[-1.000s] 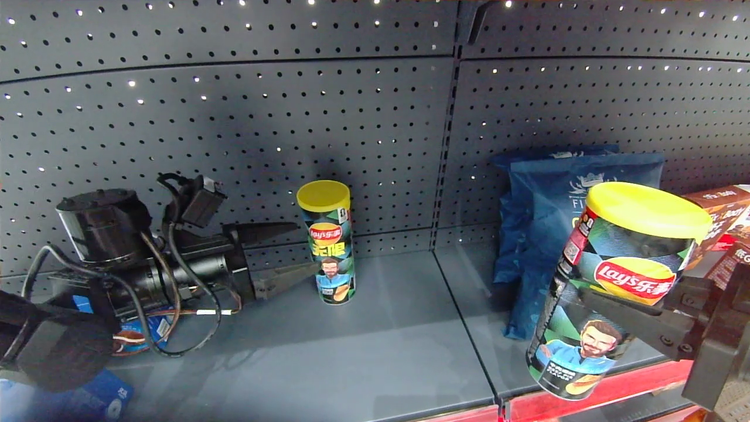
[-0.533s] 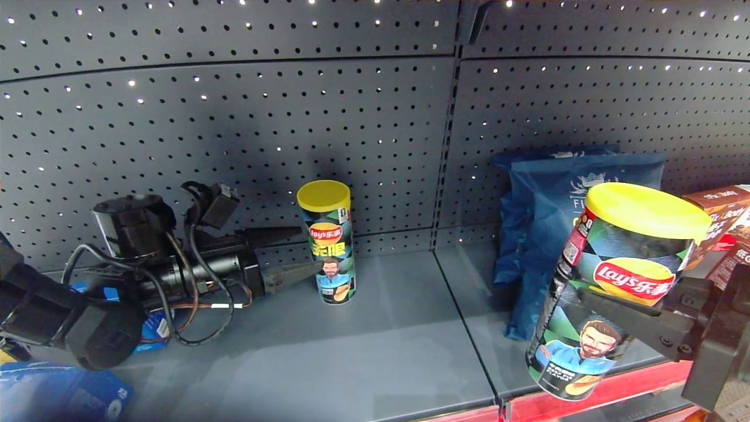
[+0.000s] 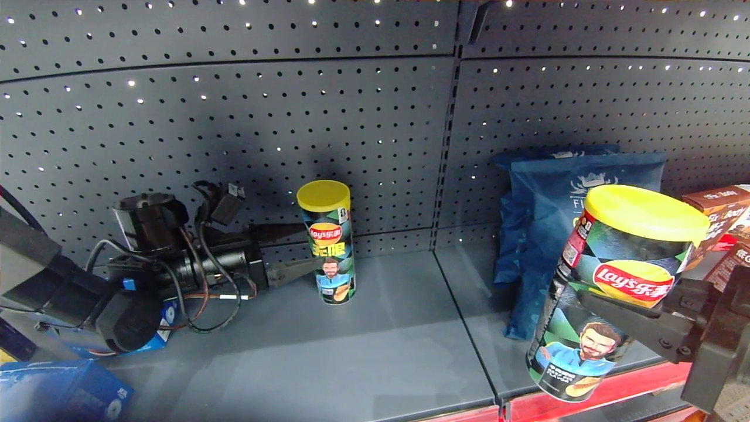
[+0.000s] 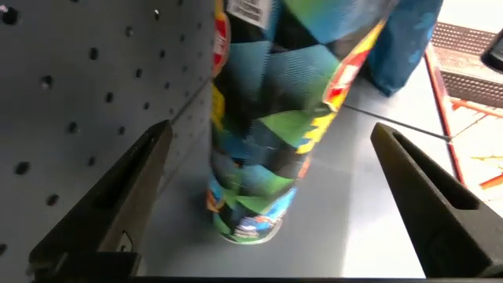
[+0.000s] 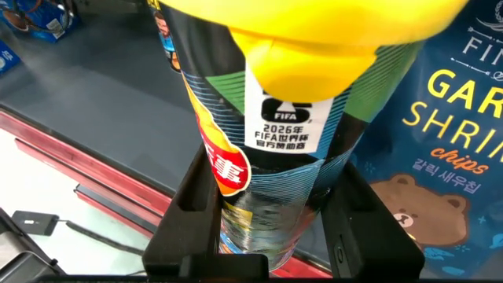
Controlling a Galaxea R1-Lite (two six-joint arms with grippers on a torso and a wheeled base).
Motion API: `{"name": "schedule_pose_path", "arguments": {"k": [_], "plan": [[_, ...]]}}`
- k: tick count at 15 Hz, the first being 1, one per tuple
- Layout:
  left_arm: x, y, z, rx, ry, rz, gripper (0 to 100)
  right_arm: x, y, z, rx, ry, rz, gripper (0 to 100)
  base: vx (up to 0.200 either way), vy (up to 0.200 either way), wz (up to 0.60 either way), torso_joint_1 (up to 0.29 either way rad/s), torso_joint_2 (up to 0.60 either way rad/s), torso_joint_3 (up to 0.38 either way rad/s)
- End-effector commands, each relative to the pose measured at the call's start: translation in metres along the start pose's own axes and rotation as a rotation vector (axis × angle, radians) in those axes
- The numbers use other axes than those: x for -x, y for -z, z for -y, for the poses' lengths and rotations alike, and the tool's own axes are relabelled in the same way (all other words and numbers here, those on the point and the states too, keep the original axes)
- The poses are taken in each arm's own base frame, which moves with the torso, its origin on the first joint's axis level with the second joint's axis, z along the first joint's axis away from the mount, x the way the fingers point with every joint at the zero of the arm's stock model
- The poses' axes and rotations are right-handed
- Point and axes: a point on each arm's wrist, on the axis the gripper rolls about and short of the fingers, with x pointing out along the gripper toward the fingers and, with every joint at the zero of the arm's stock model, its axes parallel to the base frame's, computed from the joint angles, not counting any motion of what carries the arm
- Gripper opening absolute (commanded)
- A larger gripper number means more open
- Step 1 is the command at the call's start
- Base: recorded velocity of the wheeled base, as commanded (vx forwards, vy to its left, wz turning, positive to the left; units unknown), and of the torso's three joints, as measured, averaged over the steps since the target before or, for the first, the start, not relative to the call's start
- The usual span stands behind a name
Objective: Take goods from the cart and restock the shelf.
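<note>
- the right gripper has its two fingers pressed against opposite sides of the held can, gripping it about halfway down the body, below the yellow lid.
- the held can's long axis is close to upright, with the lid tipped slightly toward the robot's right. its base hangs at the front edge of the shelf, over the red rail.
- the left gripper is spread wide, its fingers on either side of the standing can. the left wrist view shows a clear gap on each side, so it holds nothing.
- the standing can is upright on the shelf, close to the pegboard.
- blue bags lean against the back just behind the held can.
- bare shelf floor lies to the left of the right gripper and further back, between the standing can and the blue bags. the right arm is nearer to it, so the set-down probably goes inward and leftward with the can kept vertical.
</note>
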Motion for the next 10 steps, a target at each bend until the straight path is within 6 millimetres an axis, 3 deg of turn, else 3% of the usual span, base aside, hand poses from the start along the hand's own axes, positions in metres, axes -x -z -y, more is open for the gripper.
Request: {"name": "schedule_pose_path", "arguments": {"k": [1,10], "plan": [[-0.005,0.010,-0.006,0.016,0.003,-0.010,100,0.000,0.000,0.000,0.000,0.000,0.002,0,0.000,0.000,0.00,0.000,0.00,0.000],[-0.017,0.008,-0.021,0.005,0.037,0.012,100,0.001,-0.001,0.001,-0.001,0.003,0.004,0,0.000,0.000,0.00,0.000,0.00,0.000]]}}
